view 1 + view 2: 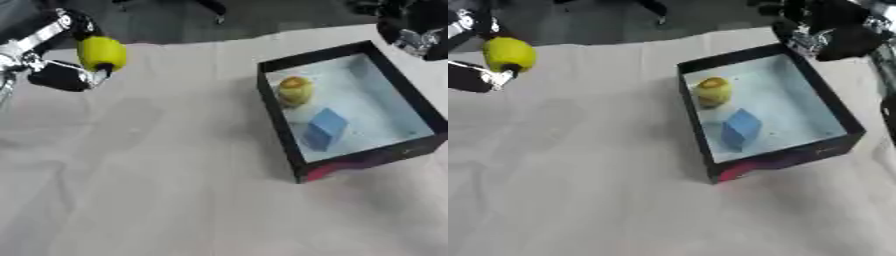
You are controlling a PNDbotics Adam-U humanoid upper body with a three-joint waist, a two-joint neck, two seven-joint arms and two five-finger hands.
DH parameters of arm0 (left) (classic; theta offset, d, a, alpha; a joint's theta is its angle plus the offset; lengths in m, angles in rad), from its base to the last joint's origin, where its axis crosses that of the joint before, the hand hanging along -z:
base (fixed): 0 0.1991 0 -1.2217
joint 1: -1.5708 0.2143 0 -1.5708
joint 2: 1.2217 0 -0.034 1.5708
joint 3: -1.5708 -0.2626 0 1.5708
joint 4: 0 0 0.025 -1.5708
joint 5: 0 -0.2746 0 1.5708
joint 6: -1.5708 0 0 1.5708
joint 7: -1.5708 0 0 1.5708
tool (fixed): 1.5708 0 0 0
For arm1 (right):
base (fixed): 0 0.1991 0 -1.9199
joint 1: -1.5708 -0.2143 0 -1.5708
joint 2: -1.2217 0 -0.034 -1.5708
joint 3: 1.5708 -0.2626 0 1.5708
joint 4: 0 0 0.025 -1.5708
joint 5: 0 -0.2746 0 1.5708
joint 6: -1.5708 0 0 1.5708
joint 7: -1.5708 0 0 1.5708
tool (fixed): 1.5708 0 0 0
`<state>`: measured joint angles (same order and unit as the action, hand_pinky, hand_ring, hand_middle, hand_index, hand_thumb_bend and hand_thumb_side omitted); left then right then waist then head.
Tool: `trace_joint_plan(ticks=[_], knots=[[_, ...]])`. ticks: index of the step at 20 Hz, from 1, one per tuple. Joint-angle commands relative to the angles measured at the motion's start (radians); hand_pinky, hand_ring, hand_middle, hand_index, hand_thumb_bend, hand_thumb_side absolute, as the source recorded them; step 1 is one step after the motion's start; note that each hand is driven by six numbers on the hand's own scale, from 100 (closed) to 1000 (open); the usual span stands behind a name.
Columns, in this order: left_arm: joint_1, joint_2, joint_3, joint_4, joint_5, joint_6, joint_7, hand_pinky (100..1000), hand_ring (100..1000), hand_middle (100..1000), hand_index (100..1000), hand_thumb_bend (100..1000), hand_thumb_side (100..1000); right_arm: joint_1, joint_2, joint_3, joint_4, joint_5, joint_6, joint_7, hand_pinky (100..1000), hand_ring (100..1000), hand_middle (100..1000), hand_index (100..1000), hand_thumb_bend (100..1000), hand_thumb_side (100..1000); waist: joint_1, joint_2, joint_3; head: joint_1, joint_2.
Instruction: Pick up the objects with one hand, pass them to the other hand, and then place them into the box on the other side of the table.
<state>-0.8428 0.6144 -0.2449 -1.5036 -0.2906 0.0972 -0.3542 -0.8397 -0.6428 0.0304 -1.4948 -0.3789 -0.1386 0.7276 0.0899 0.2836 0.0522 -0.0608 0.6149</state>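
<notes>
My left hand (pixel 61 75) is raised at the upper left, shut on a yellow rounded fruit (pixel 101 52) held above the white cloth. A black-walled box (pixel 278 120) with a pale blue floor stands at the right. Inside it lie a yellow and orange fruit (pixel 296 90) near the far left corner and a blue block (pixel 325 129) near the middle. My right hand (pixel 824 30) hangs above the box's far right corner, dark and blurred, and its finger state is unreadable.
A wrinkled white cloth (pixel 157 185) covers the table. Its far edge (pixel 201 42) meets a dark floor. The box's near wall shows a red patch (pixel 324 171).
</notes>
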Motion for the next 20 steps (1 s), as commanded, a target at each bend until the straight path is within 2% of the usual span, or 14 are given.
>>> trace_joint_plan(ticks=[1, 4, 8, 20], knots=[[0.007, -0.001, 0.006, -0.038, 0.051, 0.02, 0.032, 816, 706, 599, 571, 100, 100, -0.029, 0.012, 0.01, -0.038, -0.012, -0.009, -0.019, 1000, 1000, 806, 1000, 179, 101, -0.013, -0.127, 0.002, -0.012, 0.007], [0.028, -0.025, 0.009, -0.05, 0.095, 0.035, 0.055, 820, 702, 595, 569, 100, 100, -0.04, 0.044, 0.035, -0.053, -0.001, -0.038, -0.038, 1000, 1000, 783, 1000, 214, 100, -0.012, -0.132, 0.003, -0.023, 0.008], [0.044, -0.054, 0.006, -0.059, 0.134, 0.044, 0.068, 821, 699, 592, 568, 100, 100, -0.052, 0.094, 0.065, -0.058, 0.023, -0.07, -0.049, 1000, 1000, 791, 1000, 218, 100, -0.01, -0.134, 0.005, -0.037, 0.009], [0.063, -0.11, -0.043, -0.172, 0.194, 0.06, 0.115, 806, 663, 569, 574, 100, 100, -0.114, 0.224, 0.134, -0.018, 0.134, -0.151, -0.014, 1000, 1000, 818, 1000, 272, 100, -0.007, -0.129, 0.013, -0.066, 0.02]])
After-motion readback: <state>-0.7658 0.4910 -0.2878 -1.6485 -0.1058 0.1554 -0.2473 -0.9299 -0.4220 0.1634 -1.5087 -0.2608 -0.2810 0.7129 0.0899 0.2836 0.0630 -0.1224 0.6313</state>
